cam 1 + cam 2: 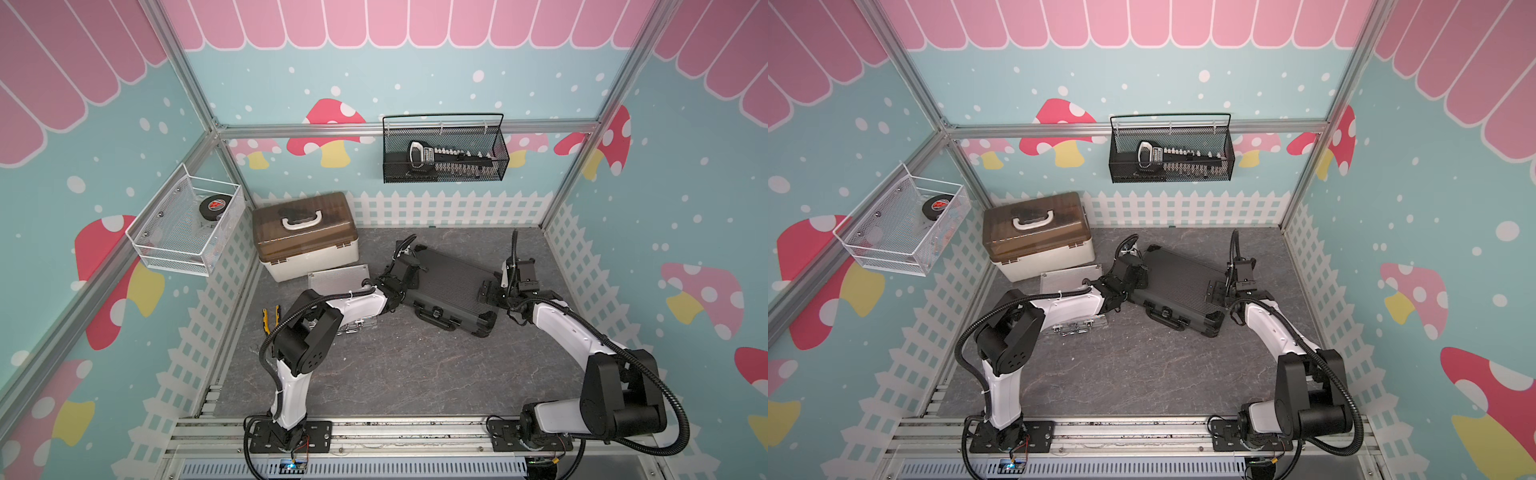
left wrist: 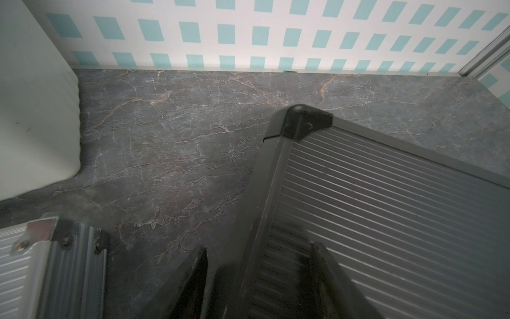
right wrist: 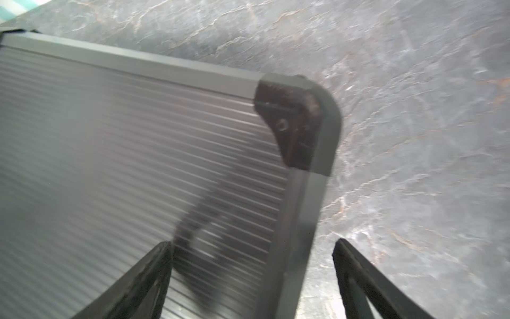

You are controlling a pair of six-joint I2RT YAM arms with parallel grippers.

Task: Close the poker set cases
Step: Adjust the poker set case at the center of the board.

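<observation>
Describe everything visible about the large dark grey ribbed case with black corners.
The large dark grey ribbed case lies flat and skewed on the grey marbled table, lid down. It looks metal, with a smooth frame, black corner caps and a black handle on its near edge. The partly closed left gripper and open right gripper straddle its opposite short edges; contact is unclear.

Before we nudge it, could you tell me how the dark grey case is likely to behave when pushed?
The dark grey case looks rigid, with framed edges and black corner caps, so it should move as one piece. Lying flat on the smooth table, it will probably slide or pivot rather than tip.
</observation>
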